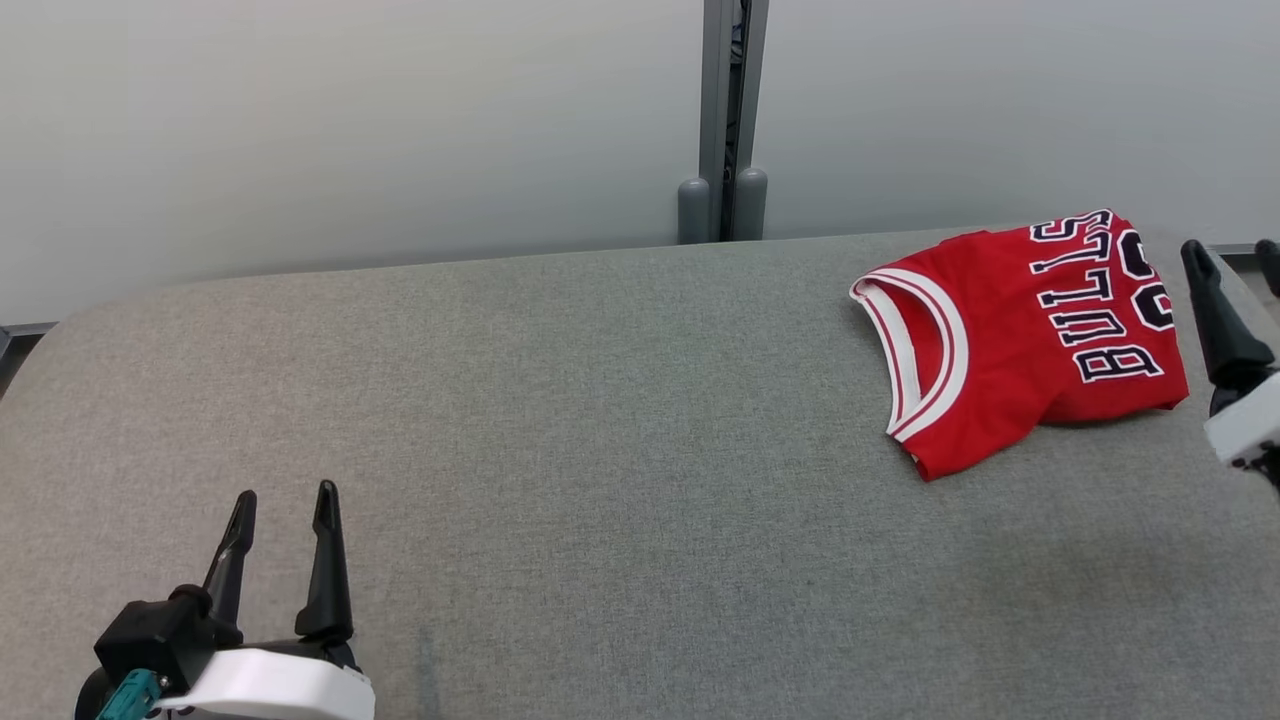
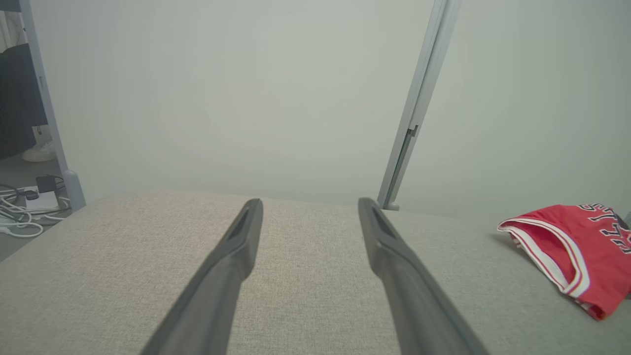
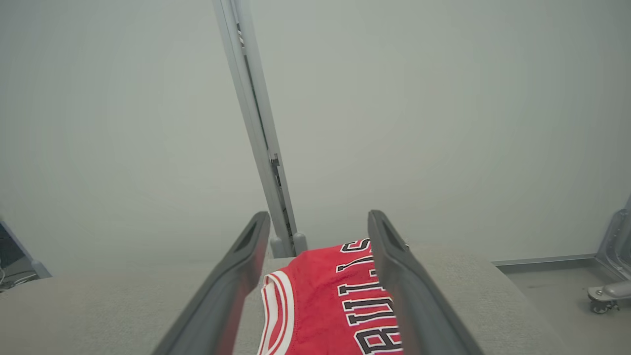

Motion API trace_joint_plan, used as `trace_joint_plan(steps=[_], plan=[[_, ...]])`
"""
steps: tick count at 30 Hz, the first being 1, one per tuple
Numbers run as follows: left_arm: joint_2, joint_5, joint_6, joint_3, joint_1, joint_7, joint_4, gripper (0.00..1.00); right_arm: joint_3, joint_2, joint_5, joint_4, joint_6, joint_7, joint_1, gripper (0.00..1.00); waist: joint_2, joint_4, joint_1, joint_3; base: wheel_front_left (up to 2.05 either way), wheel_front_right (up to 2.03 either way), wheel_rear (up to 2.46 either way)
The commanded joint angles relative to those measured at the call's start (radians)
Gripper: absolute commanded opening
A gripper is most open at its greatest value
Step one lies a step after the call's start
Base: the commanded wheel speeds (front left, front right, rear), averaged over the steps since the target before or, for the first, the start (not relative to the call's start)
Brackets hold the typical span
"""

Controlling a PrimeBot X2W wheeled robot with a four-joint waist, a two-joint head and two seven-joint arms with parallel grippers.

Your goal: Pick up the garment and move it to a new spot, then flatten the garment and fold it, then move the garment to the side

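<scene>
Low at the left, the left hand hovers over the near part of the grey worktop, its two dark fingers spread well apart with nothing between them. The left wrist view shows that hand the same way, gaping and empty above bare cloth, with white cables on the floor beyond the worktop's left end. Behind the worktop stands a pale wall with a grey post near the middle. Further right, the red jersey lies folded on the far right part of the worktop, its white-trimmed opening towards the left and the word BULLS running along its right half. It is well apart from the left hand. At the right edge, the right hand sits just beside the jersey, fingers parted and gripping nothing. In the right wrist view, that hand is wide open, and the jersey shows between its fingers, lying flat on the worktop.
</scene>
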Motion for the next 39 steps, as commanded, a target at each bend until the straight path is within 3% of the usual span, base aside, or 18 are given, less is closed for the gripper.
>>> trace_joint_plan(steps=[1, 8, 14, 25, 32, 39], plan=[[0.005, -0.002, 0.003, 0.003, 0.010, 0.000, -0.004, 1.00, -0.011, 0.006, -0.015, -0.008, 0.000, -0.005, 0.032, 1.00, -0.0001, 0.000, 0.0000, 0.000, 0.00, 0.00, 0.00], [0.008, -0.010, -0.011, 0.004, 0.027, -0.008, -0.018, 1.00, -0.270, 0.131, -0.180, -0.194, 0.000, -0.005, 0.295, 1.00, -0.0001, -0.002, 0.0000, 0.002, 0.00, 0.00, 0.00], [0.000, -0.010, -0.026, 0.006, 0.023, -0.018, -0.020, 1.00, -0.384, 0.236, -0.331, -0.296, 0.000, -0.005, 0.438, 1.00, -0.0001, 0.004, 0.0000, 0.004, 0.00, 0.00, 0.00], [-0.023, 0.012, -0.034, 0.027, 0.039, -0.027, -0.006, 1.00, -0.521, 0.383, -0.594, -0.412, 0.000, -0.005, 0.568, 1.00, -0.0001, 0.017, 0.0000, 0.006, 0.00, 0.00, 0.00], [-0.046, 0.030, -0.046, 0.045, 0.049, -0.028, 0.000, 1.00, -0.544, 0.431, -0.637, -0.422, 0.000, -0.005, 0.568, 1.00, -0.0001, 0.019, 0.0000, 0.008, 0.00, 0.00, 0.00], [-0.057, 0.053, -0.059, 0.056, 0.045, -0.028, 0.005, 1.00, -0.546, 0.437, -0.648, -0.419, 0.000, -0.005, 0.556, 1.00, -0.0001, 0.022, 0.0000, 0.009, 0.00, 0.00, 0.00]])
